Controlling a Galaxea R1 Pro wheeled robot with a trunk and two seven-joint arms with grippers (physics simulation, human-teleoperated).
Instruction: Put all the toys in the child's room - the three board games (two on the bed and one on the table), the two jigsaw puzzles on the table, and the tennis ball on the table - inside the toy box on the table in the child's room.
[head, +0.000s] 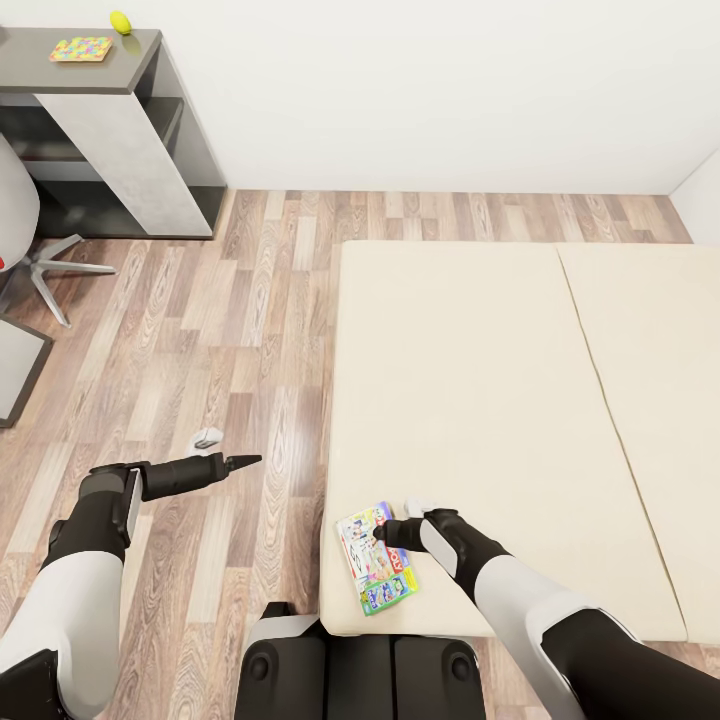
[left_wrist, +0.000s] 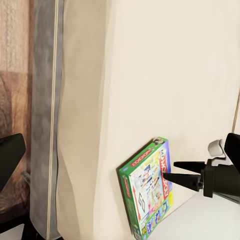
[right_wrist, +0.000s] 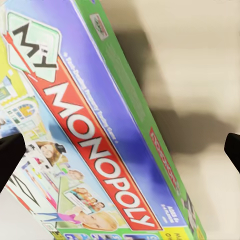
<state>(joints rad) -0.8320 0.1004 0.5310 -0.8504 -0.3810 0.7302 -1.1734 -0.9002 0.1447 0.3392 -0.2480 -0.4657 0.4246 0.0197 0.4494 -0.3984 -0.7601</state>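
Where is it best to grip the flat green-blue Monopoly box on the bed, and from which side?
Probably across its thin long edge, from the beige bed's inner side: the Monopoly box lies flat near the corner, and the right gripper already faces that edge, open.

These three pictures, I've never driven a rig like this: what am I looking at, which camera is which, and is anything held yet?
The large picture is from the robot's head, looking down over both arms. The left gripper hangs over the wood floor, holding nothing. The right gripper is at a Monopoly box lying near the corner of the bed. The left wrist camera sees that box from the side, with the right gripper's fingers open beside it. The right wrist camera looks straight onto the box lid. Nothing is gripped yet. Far off, a jigsaw puzzle and tennis ball sit on the table.
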